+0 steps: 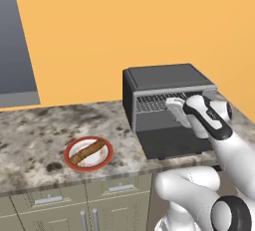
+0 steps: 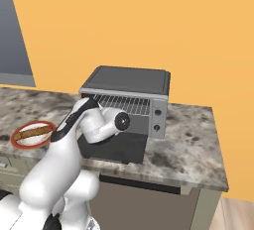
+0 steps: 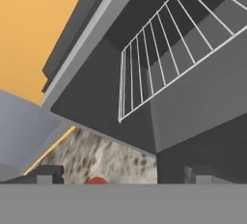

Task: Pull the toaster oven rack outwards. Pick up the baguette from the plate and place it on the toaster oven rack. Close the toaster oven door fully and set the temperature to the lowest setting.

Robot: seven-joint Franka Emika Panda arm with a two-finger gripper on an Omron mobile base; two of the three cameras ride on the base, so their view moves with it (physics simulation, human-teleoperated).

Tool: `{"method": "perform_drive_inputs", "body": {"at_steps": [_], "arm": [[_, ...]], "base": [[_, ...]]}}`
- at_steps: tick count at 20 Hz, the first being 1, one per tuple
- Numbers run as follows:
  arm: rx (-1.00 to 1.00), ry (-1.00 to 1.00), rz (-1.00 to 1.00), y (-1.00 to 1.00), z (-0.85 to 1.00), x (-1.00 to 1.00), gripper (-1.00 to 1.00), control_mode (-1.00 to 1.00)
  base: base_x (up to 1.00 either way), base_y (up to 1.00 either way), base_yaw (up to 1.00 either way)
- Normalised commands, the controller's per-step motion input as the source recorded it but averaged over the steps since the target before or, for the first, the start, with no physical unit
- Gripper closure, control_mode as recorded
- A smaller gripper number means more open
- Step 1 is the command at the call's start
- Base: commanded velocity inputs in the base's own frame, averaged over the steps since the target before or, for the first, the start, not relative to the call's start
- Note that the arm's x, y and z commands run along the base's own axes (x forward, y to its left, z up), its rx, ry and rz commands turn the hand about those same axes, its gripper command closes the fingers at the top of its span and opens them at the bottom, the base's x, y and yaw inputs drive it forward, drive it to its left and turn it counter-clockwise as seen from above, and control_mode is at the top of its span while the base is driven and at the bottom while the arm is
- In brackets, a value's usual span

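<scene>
The toaster oven stands on the counter with its door folded down flat in front. The silver wire rack sits in the cavity. My gripper hovers open just in front of the rack's front edge, over the door, with nothing between its fingertips. To the left, the brown baguette lies across the red-rimmed plate.
Two small knobs sit on the oven's right control strip. The speckled stone counter runs left and right of the oven, above cabinet drawers. An orange wall stands behind, with a grey panel at far left.
</scene>
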Motion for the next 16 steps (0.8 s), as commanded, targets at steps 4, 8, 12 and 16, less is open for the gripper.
{"method": "perform_drive_inputs", "body": {"at_steps": [4,8,12,16], "arm": [[0.01,0.06,0.0,0.0,0.0,0.2,-1.0,-1.0],[0.03,0.0,0.0,0.0,0.0,0.27,-1.0,-1.0],[0.04,-0.03,0.0,0.0,-0.01,0.2,-1.0,-1.0],[0.0,-0.03,-0.02,-0.01,-0.19,0.1,-1.0,-1.0]], "base": [[0.0,0.0,0.0],[0.0,0.0,0.0],[0.0,0.0,0.0],[0.0,0.0,0.0]]}}
